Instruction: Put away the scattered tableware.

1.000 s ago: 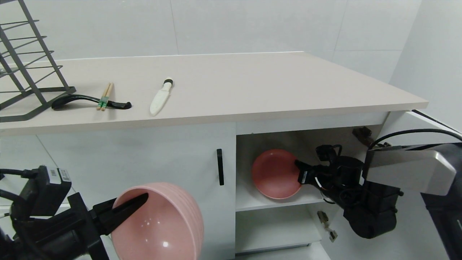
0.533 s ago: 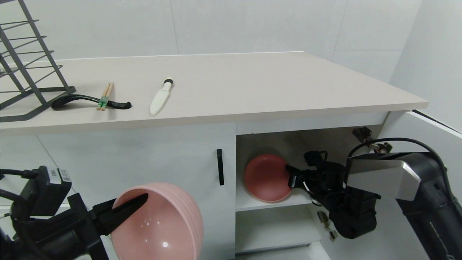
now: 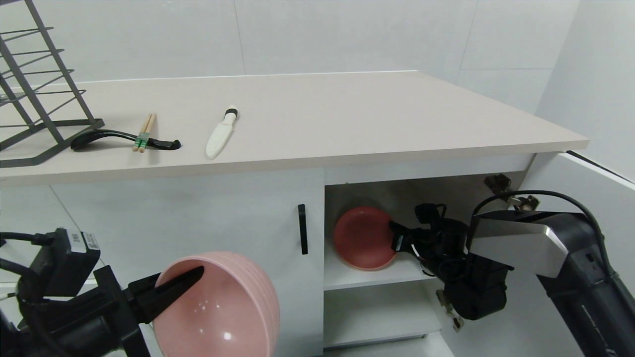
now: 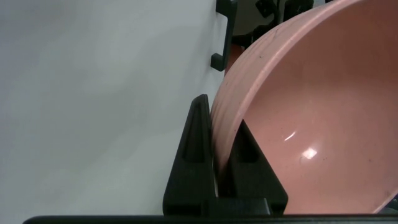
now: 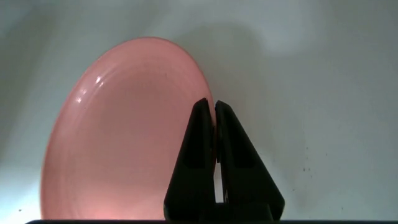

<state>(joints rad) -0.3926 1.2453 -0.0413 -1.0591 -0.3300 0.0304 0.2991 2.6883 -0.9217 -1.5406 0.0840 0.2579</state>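
The cabinet (image 3: 496, 163) under the counter (image 3: 347, 114) had its right compartment standing open. Its left door (image 3: 198, 218), with a black handle (image 3: 302, 229), was closed.

Inside the open compartment, over the upper shelf (image 3: 397, 275), was a pink plate (image 3: 362, 238). It stood tilted on edge, facing out of the compartment. Its lower rim was at the shelf or just above it; contact could not be told. The right gripper (image 3: 394, 233) reached into the compartment from the right and was clamped on the plate's right rim. In the right wrist view the two fingers of that gripper (image 5: 214, 115) were pressed nearly together, with the thin edge of the plate (image 5: 124, 124) between them and the white cabinet wall behind.

The left gripper (image 3: 191, 275) was low on the left, in front of the closed door. It was clamped on the rim of a pink ribbed bowl (image 3: 223, 307), which was tipped on its side with the opening facing the camera. One finger lay inside the bowl and the other outside. The left wrist view showed the gripper (image 4: 217, 118) pinching the wall of the bowl (image 4: 311, 112), which held nothing.

On the counter lay a white knife (image 3: 220, 135) and, farther left, a pair of chopsticks (image 3: 144, 132) lying across the handle of a black spoon (image 3: 119, 138). The spoon's bowl end lay just beside the base of a dark wire rack (image 3: 34, 89) at the counter's left end.
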